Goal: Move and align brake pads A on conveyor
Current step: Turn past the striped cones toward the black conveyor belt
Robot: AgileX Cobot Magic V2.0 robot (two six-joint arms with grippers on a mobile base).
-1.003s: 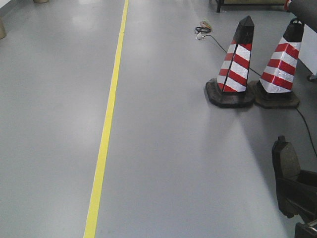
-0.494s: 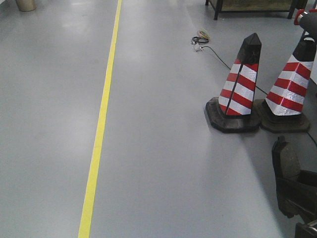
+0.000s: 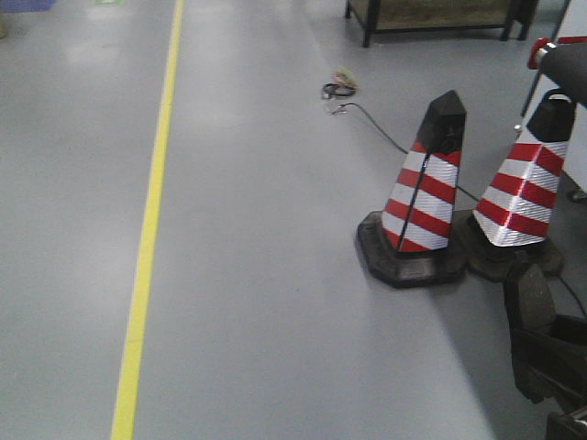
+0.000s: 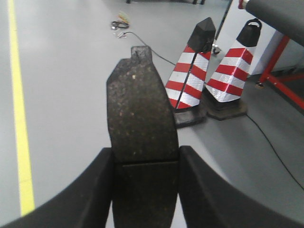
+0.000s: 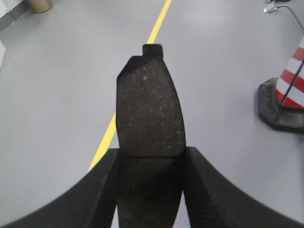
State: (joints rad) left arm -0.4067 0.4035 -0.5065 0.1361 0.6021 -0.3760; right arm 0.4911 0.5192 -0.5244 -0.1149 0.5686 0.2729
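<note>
My left gripper (image 4: 145, 156) is shut on a dark-grey brake pad A (image 4: 140, 109) that sticks out forward, its groove level with the fingertips. In the same way, my right gripper (image 5: 151, 159) is shut on a second brake pad A (image 5: 149, 104). Both pads hang above the grey floor. In the front view, one held pad (image 3: 530, 298) shows upright at the lower right edge. A dark rounded belt end on a red frame, apparently the conveyor (image 4: 280, 14), shows at the top right of the left wrist view.
Two red-and-white striped cones (image 3: 424, 197) (image 3: 527, 183) on black bases stand to the right, with a black cable (image 3: 367, 115) running past them. A yellow floor line (image 3: 147, 238) runs along the left. A dark table base (image 3: 431, 14) stands at the back.
The whole front view has shifted. The cones have slid left and down in the frame, and the yellow line has moved left. Both pads stay held as before.
</note>
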